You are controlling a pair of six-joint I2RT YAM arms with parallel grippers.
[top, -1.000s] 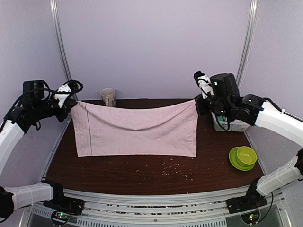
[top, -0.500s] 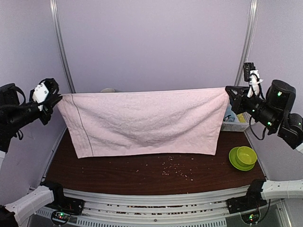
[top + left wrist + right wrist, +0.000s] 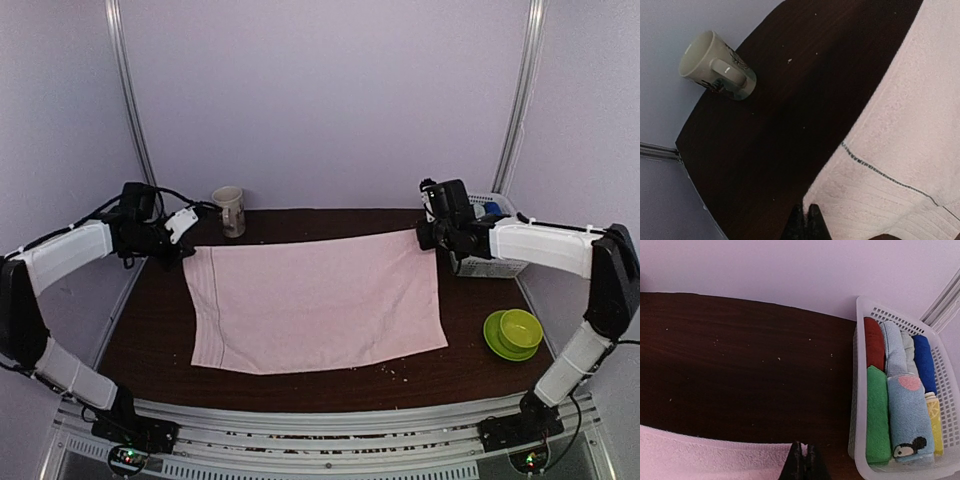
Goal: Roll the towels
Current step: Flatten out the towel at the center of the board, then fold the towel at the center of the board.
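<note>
One pink towel (image 3: 320, 300) is held spread open, its far corners well above the dark brown surface (image 3: 150, 320), with its long side running from left to right and its near edge a little slanted. The left hand (image 3: 190, 240) is at the far left corner of this towel, its two fingers pressed together on the corner; the left wrist view shows the dark fingertips (image 3: 807, 220) meeting the ribbed hem of the towel (image 3: 905, 150). The right hand (image 3: 424, 236) is clamped in the same way on the far right corner, fingers together on the towel's edge (image 3: 705, 457). A mug (image 3: 229, 208) stands near the back wall, beyond the left hand. A white basket (image 3: 495, 266) at the far right contains rolled cloths (image 3: 877, 415) in several colours. A green bowl (image 3: 520, 328) sits on the surface near the right side, apart from the towel.
</note>
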